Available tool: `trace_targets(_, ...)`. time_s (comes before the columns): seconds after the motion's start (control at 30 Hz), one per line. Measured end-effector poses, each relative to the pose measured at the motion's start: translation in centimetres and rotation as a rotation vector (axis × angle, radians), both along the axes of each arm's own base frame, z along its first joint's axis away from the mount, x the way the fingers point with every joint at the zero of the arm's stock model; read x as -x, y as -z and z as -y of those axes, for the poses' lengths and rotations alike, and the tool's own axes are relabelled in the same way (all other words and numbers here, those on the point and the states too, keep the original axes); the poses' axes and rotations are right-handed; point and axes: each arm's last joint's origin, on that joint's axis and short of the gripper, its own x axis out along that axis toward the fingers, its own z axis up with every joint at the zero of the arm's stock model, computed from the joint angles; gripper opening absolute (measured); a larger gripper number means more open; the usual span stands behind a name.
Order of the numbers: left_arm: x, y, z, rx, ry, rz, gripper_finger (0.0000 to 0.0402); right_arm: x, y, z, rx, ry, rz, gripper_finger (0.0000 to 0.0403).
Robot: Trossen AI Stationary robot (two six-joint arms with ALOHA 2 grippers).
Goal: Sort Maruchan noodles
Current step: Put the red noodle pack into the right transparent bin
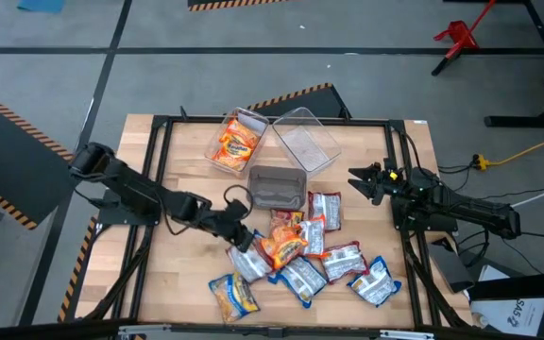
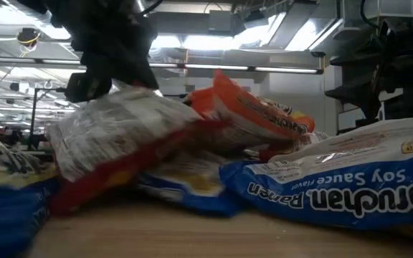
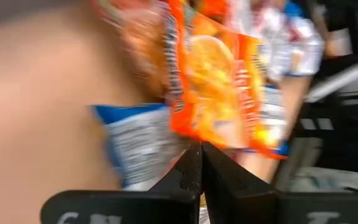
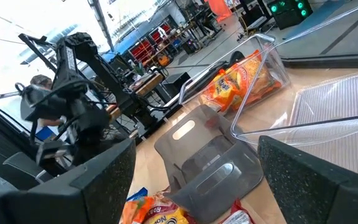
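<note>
I have the left tool (image 1: 246,238) down at the near-left edge of the noodle heap (image 1: 305,253), its fingers pressed together. They seem pinched on the edge of a red-and-white packet (image 2: 113,147), which tilts up off the desk (image 1: 187,274) in the low view. An orange packet (image 3: 219,93) lies just beyond the fingertips.

The heap sits mid-desk, in front of the bins. One clear bin (image 1: 235,140) already holds orange packets, so I take it colours go one per bin; the second clear bin (image 1: 307,138) and the grey bin (image 1: 276,187) hold none.

My right tool (image 1: 365,181) waits jaws apart, holding nothing, beside the bins to stay clear.
</note>
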Motion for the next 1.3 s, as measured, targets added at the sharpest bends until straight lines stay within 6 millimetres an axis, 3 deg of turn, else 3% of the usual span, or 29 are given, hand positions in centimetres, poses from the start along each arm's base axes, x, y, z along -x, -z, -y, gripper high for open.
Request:
trace_targets(0.23,0.6,0.0,-1.5,-0.113,0.051,-0.069,0.0009,0.0,0.0,0.0,0.0,-0.001,0.0,0.0324)
trace_targets(1.03,0.7,0.7,-1.1,-0.326,0.57,-0.064,0.0182,0.0,0.0,0.0,0.0,-0.001,0.0,0.0324)
trace_targets(1.3,0.3,1.3,-2.3,-0.307,0.669,-0.07,0.0218,0.0,0.0,0.0,0.0,0.0,0.0,0.0324)
